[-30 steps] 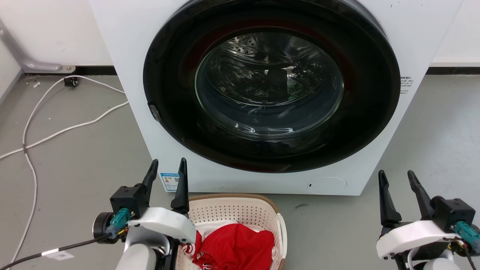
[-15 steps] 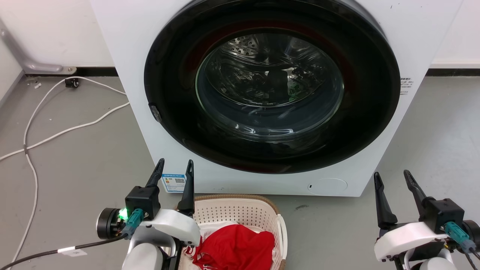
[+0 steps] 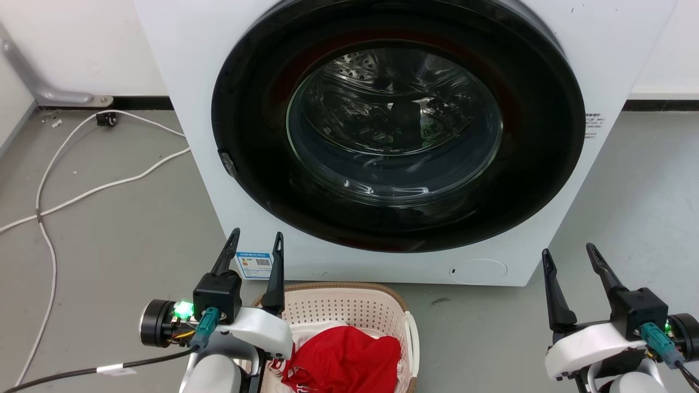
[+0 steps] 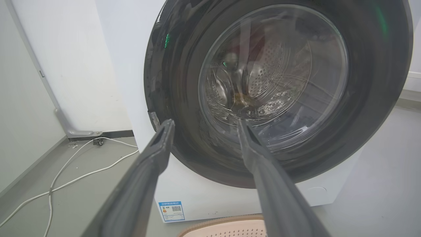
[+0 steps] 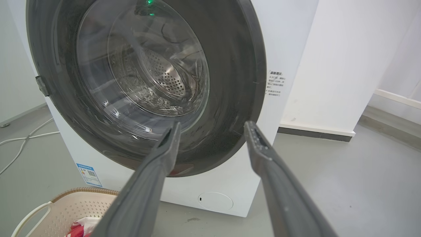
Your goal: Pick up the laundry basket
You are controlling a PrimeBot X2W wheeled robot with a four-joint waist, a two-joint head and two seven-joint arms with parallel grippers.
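Note:
The laundry basket (image 3: 349, 308) is cream plastic with perforated walls, a brown woven-look rim and a white side handle (image 3: 412, 333). It stands on the floor just in front of the washing machine, at the bottom centre of the head view, with red cloth (image 3: 344, 360) inside. My left gripper (image 3: 255, 241) is open above the basket's left rim, holding nothing. My right gripper (image 3: 568, 252) is open off to the basket's right, apart from it. The basket's rim (image 4: 223, 223) shows at the bottom of the left wrist view. Its corner (image 5: 75, 200) lies at the lower left of the right wrist view.
The white washing machine (image 3: 180, 82) with its shut, dark round door (image 3: 398, 125) takes up the space ahead. White cables (image 3: 82, 191) trail over the grey floor at the left. A white wall and pillar (image 5: 345, 65) stand to the right of the machine.
My left gripper has shifted a little to the right, toward the basket's left rim. My right gripper moved slightly left. The basket has not moved.

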